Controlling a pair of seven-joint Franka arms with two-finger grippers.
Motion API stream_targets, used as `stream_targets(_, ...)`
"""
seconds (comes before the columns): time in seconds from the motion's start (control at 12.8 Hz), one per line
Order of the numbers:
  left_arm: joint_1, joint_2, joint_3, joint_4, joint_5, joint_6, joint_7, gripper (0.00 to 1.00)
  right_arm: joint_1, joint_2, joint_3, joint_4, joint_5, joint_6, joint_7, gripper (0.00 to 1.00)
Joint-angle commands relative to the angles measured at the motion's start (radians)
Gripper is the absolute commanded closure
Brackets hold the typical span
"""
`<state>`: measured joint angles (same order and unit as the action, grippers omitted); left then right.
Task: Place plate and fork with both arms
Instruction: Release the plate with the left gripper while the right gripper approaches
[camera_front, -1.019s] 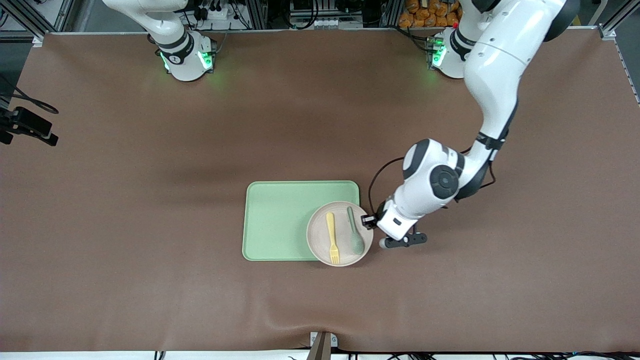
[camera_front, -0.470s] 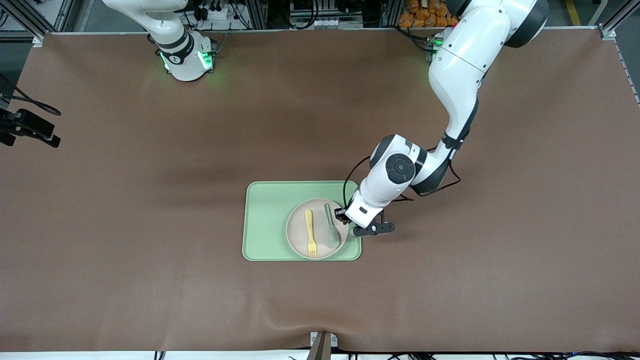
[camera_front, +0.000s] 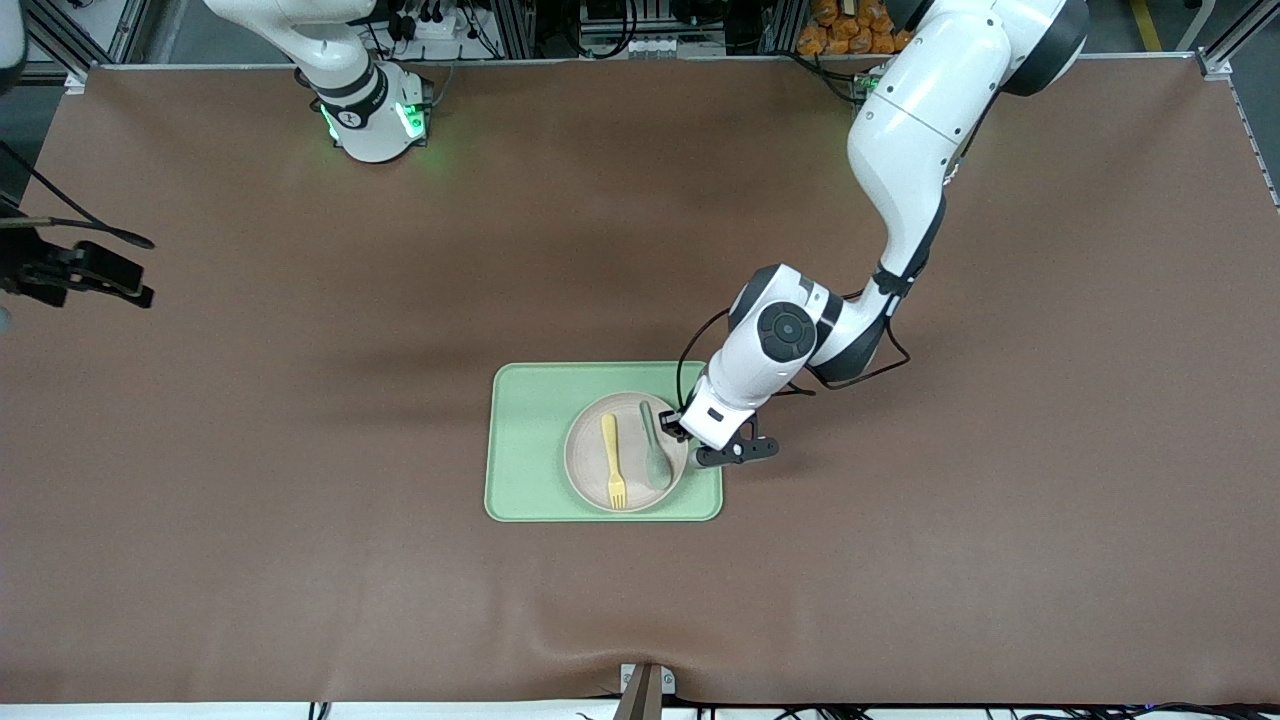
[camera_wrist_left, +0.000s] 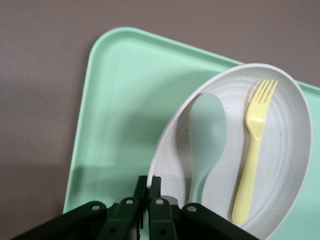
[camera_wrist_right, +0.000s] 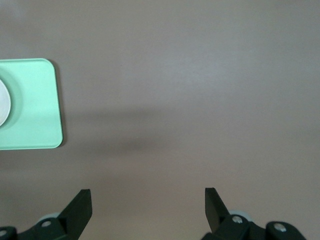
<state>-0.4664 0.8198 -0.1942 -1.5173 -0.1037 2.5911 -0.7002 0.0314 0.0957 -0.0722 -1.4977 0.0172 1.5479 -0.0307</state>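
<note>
The pale plate (camera_front: 585, 455) is within the light green tray (camera_front: 530, 440), at the tray's end toward the left arm. The yellow fork (camera_front: 612, 460) lies in the plate beside a grey-green spoon (camera_front: 653, 455). My left gripper (camera_front: 680, 425) is shut on the plate's rim at the edge next to the spoon. In the left wrist view my left gripper (camera_wrist_left: 148, 182) pinches the rim of the plate (camera_wrist_left: 285, 150), with the fork (camera_wrist_left: 252, 150), spoon (camera_wrist_left: 207, 130) and tray (camera_wrist_left: 125, 100) in sight. My right gripper (camera_wrist_right: 148, 195) is open and empty over bare table, well apart from the tray.
The brown table cover reaches all round the tray. My right gripper's hand (camera_front: 80, 272) shows at the edge of the front view, at the right arm's end of the table. The right wrist view shows one end of the tray (camera_wrist_right: 30, 105).
My left gripper has carried the plate with fork and spoon from overhanging the tray's corner to fully within the tray, toward the right arm's end. The right hand has shifted slightly.
</note>
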Motion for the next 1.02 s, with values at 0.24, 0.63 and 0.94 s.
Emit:
stream_targets(0.24, -0.018, 0.013, 0.012, 0.023, -0.001, 0.006, -0.091, 0.14, 0.047, 0.058, 0.0, 0.017, 0.105, 0.007, 0.005, 0.0)
stream_targets(0.63, -0.011, -0.019, 0.015, 0.023, 0.004, 0.004, -0.09, 0.0, 0.145, 0.13, 0.005, 0.02, 0.127, 0.118, 0.003, 0.0)
stream_targets(0.94, 0.034, -0.079, 0.015, 0.02, 0.045, -0.037, -0.087, 0.0, 0.206, 0.228, 0.029, 0.036, 0.15, 0.254, -0.006, 0.0)
